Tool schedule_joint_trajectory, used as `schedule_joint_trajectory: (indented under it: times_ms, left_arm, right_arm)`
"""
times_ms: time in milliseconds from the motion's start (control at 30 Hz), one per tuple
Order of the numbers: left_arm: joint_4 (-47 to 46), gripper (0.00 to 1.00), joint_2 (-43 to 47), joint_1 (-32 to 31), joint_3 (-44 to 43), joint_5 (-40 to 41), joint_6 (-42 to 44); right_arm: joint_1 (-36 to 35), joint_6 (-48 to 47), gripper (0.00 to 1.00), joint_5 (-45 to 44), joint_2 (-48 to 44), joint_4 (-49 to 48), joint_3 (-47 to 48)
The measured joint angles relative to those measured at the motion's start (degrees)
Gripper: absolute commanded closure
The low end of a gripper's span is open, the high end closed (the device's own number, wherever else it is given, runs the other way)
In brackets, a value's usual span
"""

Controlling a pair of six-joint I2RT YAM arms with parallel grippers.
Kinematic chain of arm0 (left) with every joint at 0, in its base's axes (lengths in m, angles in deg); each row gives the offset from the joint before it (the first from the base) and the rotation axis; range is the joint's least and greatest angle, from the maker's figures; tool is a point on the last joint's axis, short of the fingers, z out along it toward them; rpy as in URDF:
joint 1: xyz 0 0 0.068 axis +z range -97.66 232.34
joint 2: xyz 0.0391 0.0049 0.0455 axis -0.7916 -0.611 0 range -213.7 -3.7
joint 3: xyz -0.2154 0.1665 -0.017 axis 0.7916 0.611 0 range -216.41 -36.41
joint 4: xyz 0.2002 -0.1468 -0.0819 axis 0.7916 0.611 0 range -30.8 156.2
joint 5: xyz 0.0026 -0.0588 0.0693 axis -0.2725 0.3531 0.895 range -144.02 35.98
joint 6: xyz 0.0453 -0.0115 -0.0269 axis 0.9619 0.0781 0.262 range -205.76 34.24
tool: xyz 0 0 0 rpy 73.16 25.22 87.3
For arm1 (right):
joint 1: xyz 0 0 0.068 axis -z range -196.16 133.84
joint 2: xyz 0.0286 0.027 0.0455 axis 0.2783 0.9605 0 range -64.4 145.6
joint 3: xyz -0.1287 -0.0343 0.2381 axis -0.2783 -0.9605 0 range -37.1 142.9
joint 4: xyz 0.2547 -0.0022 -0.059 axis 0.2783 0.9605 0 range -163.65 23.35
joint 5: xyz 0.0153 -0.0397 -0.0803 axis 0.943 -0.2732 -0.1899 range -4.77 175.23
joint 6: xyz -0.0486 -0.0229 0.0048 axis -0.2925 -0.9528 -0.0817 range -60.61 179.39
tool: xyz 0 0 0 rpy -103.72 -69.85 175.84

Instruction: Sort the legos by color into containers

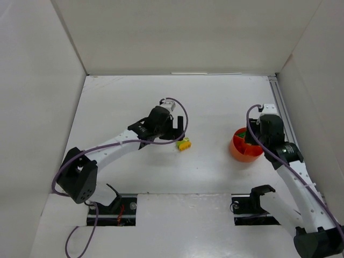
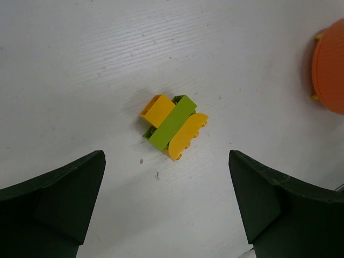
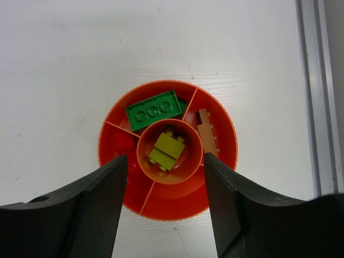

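Bowl (image 2: 331, 70) cut by frame edge, red brick (image 3: 124, 143) partly behind right end effector (image 3: 164, 160)

No readable text, none on the legos (image 2: 173, 124), none on the orange bowl (image 3: 172, 210)

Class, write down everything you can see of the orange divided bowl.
The orange bowl is round, plastic-looking, with a smooth outer rim. It stands upright on the white table. A central round cup holds lime green bricks; dividers split the ring around it into compartments. One holds a dark green brick, another a brown brick, another something red. The right gripper hangs open above it.
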Motion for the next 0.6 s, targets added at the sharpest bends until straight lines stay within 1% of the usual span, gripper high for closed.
schedule_joint_trajectory:
  times_ms: [67, 167, 233, 267, 300, 333, 400, 500, 600]
  left_arm:
    - [-2.2, 0.03, -0.3, 0.0, 1.0, -2.1, 3.3]
    - [-2.7, 0.12, -2.9, 0.4, 0.0, -2.7, 5.3]
    - [-0.2, 0.17, -7.0, 1.8, -4.2, -2.6, 4.2]
    - [1.1, 0.21, -9.5, 2.7, -6.8, -1.9, 2.6]
    - [2.0, 0.21, -11.8, 3.4, -9.2, -1.2, 0.9]
    - [3.1, 0.24, -13.9, 3.8, -11.3, -0.3, -0.8]
    - [4.6, 0.24, -17.1, 4.1, -14.3, 2.0, -5.2]
    - [9.5, 0.26, -20.4, 2.2, -17.1, 5.8, -12.2]
    - [13.4, 0.27, -22.9, 0.0, -19.6, 7.7, -18.3]
  right_arm:
    - [0.0, -0.3, 0.36, 0.8, -2.4, -0.2, 0.0]
    - [0.0, -0.7, 0.36, 2.1, -3.8, -0.3, 0.0]
    - [0.0, -0.9, 0.36, 2.3, -3.7, -0.2, 0.0]
    - [0.0, -1.0, 0.36, 2.3, -3.3, -0.2, 0.0]
    - [0.0, -1.0, 0.36, 2.3, -3.1, -0.1, 0.0]
    - [0.0, -1.0, 0.36, 2.2, -2.9, 0.0, 0.0]
    - [0.0, -1.0, 0.36, 1.7, -2.8, 0.2, 0.0]
    - [0.0, -1.0, 0.36, 0.6, -2.9, 0.4, 0.2]
    - [0.0, -1.0, 0.35, -0.5, -3.0, 0.7, 0.2]
